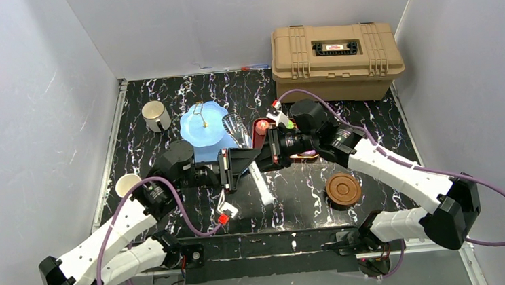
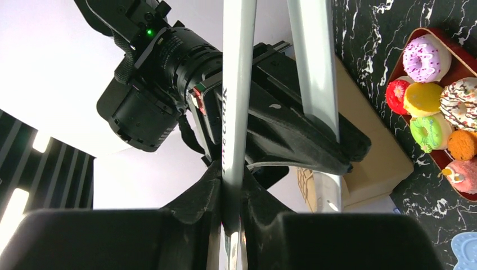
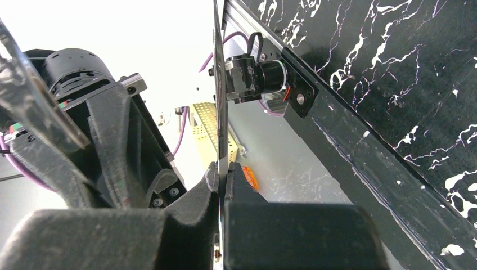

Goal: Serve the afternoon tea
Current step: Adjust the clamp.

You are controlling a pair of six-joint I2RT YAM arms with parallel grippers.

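Observation:
My two grippers meet over the middle of the table, both on the metal tongs (image 1: 263, 186). My left gripper (image 2: 233, 208) is shut on one silver arm of the tongs (image 2: 236, 112); the other arm (image 2: 315, 67) runs beside it. My right gripper (image 3: 221, 174) is shut on a tong arm (image 3: 219, 112) seen edge-on. The light blue stand (image 1: 204, 129) sits just behind the left gripper (image 1: 228, 168). Toy donuts (image 2: 427, 59) fill the dark red tray (image 2: 469, 197), mostly hidden under the right gripper (image 1: 264, 152) from above. A silvery cup (image 1: 156, 116) and a white cup (image 1: 128, 185) stand at the left.
A tan plastic case (image 1: 335, 58) fills the back right corner. Brown saucers (image 1: 343, 190) lie stacked at the front right. White walls close in on three sides, and the black mounting rail (image 1: 271, 243) runs along the near edge.

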